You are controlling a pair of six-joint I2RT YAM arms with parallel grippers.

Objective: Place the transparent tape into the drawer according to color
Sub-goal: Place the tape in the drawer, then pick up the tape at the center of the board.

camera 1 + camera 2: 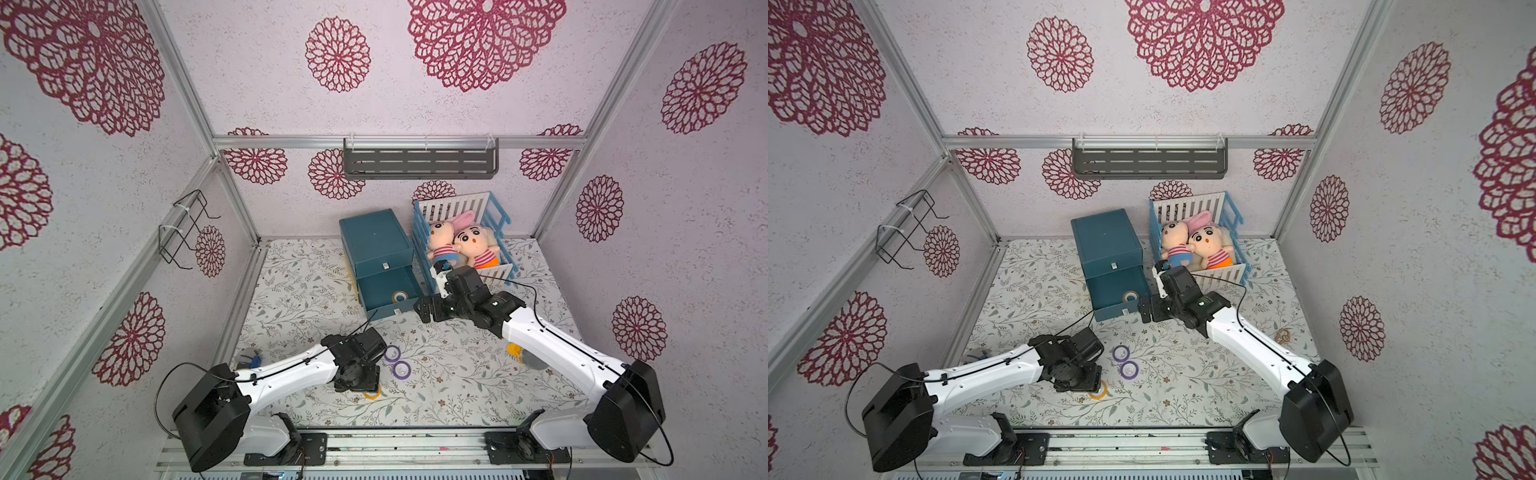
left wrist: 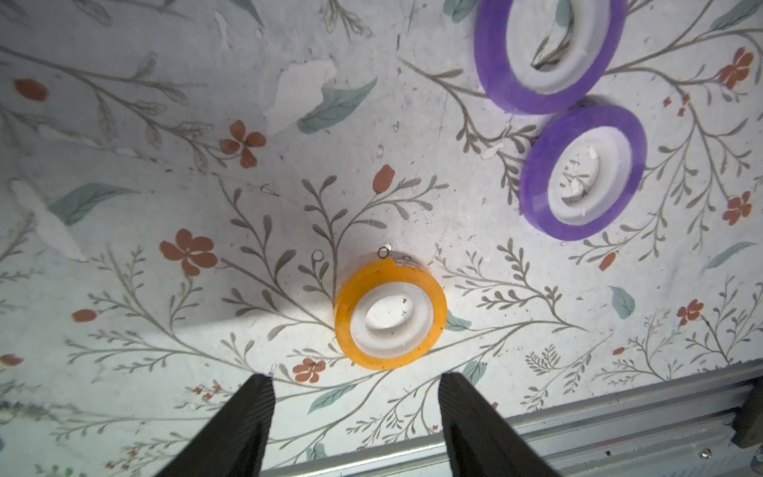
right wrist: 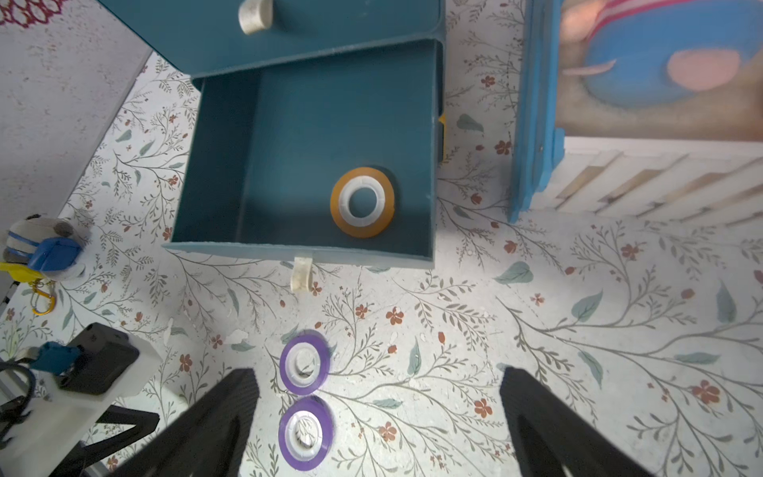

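Near the front left of the floral-patterned desk point(image 1: 457, 386), the left end effector point(image 2: 355, 378) points down with its two black fingers parted and nothing between them. A flat orange-yellow tape roll point(image 2: 342, 322) with a pale core lies on the desk just beyond the fingertips, untouched. Just to its right and a little farther back, a purple-rimmed tape roll point(image 2: 491, 62) and a second purple-rimmed roll point(image 2: 536, 181) lie edge to edge.

Farther back, the right end effector point(image 3: 377, 371) hangs spread wide and empty beside the near right corner of the pulled-out lower drawer point(image 3: 289, 144) of a teal cabinet point(image 1: 374, 237). A second orange-yellow roll point(image 3: 336, 202) lies flat in that drawer, toward its near right corner. The upper drawer point(image 3: 330, 33) is pushed in. Right of the cabinet stands a blue-and-white toy crib point(image 1: 498, 216) holding two plush dolls point(image 1: 461, 245), close behind the right wrist.
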